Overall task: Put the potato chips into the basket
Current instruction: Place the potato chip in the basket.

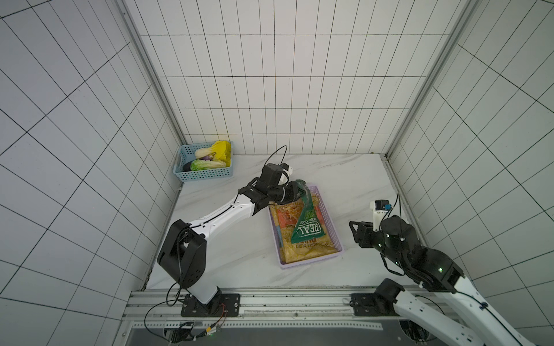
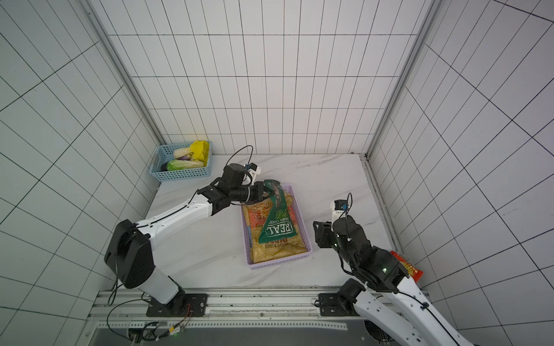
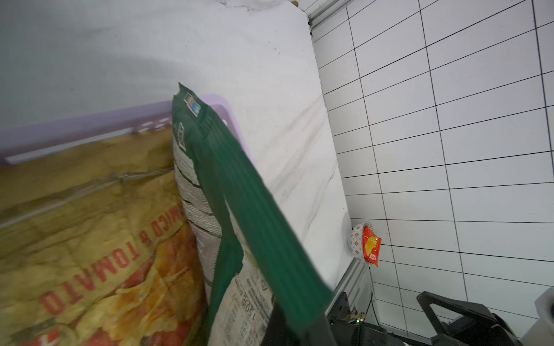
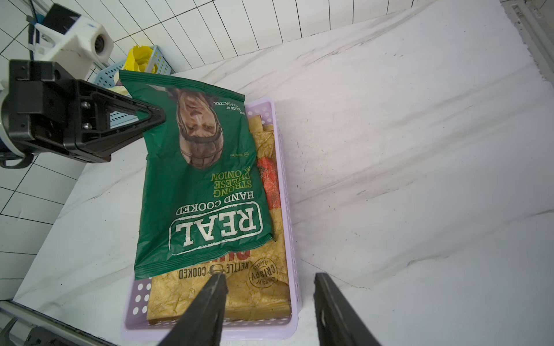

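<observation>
Clamped on the far edge of the dark green REAL bag, the left gripper holds it lengthwise over the lilac basket, while the right gripper hangs half-open, empty.

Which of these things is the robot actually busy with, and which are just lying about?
In the job: green REAL bag, pinched by the left gripper; tan chip bags; lilac basket holding them.
Lying about: blue basket of toy vegetables; red-orange packet.
</observation>
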`<control>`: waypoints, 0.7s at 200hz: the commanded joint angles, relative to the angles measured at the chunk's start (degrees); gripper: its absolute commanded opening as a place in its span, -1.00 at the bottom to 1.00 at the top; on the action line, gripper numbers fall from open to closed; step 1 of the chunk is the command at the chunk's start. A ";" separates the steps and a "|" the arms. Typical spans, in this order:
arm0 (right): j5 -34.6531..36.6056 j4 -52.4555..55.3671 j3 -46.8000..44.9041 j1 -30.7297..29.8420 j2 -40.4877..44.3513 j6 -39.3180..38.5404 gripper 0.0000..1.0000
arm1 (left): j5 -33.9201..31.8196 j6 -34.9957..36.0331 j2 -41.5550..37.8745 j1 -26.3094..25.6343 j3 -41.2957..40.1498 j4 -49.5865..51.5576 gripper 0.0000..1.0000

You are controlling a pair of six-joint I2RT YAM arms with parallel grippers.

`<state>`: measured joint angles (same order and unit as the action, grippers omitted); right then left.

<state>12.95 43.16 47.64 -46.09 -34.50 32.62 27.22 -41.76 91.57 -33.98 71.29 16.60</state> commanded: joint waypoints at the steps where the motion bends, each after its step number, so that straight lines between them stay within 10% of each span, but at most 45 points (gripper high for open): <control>1: -2.12 -4.13 -1.38 0.47 -2.31 -0.21 0.02 | -0.13 8.78 -3.65 2.45 -0.48 4.73 -1.00; 72: -8.72 -11.43 -2.18 0.47 -12.00 0.86 0.06 | -1.64 19.38 -9.33 7.31 -6.68 11.01 -0.16; 105: -11.04 -11.52 -0.73 0.38 -16.88 0.43 0.08 | -5.16 23.11 -13.47 9.56 -6.48 14.60 0.93; 140: -10.83 -11.36 0.74 -0.89 -21.15 0.67 0.11 | -15.82 29.80 -21.61 14.33 -4.59 18.11 0.97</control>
<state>2.55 32.40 46.02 -46.13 -53.63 33.04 20.40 -18.85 75.88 -22.20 64.64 31.90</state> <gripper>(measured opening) 0.551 0.982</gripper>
